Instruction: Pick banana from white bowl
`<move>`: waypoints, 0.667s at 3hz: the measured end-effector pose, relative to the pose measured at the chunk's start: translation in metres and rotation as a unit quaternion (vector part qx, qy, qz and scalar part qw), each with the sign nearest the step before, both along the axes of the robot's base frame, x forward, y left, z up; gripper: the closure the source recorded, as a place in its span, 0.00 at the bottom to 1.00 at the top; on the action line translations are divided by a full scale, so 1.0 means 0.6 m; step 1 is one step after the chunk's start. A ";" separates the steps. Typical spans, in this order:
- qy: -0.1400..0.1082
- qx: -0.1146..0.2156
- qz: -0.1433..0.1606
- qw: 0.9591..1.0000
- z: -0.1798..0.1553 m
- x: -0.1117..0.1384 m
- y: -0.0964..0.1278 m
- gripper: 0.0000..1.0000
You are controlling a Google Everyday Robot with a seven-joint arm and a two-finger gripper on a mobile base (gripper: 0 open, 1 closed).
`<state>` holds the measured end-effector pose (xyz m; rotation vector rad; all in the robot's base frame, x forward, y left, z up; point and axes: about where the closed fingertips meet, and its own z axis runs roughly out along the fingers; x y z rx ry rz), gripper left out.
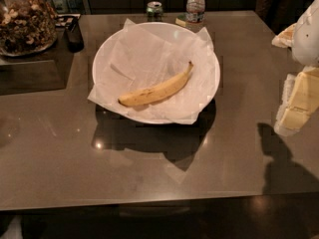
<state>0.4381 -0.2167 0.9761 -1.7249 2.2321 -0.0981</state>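
A curved yellow banana (157, 89) with small brown spots lies in the white bowl (102, 54), stem tip pointing up and to the right. The bowl is wide and shallow, lined with crumpled white paper, and stands in the middle of the brown table (60, 153). My gripper (297, 101) is at the right edge of the view, well to the right of the bowl and apart from it. Its pale yellow padded fingers (304, 96) hang above the table, with the white arm body above them.
A glass jar of nuts (25, 19) stands on a dark tray at the back left. A green can (154, 10) and a water bottle (195, 5) stand behind the bowl at the table's far edge. The table's front edge runs across the bottom.
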 end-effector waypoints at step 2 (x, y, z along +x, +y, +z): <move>-0.012 0.010 0.013 1.000 0.009 0.007 0.013 0.00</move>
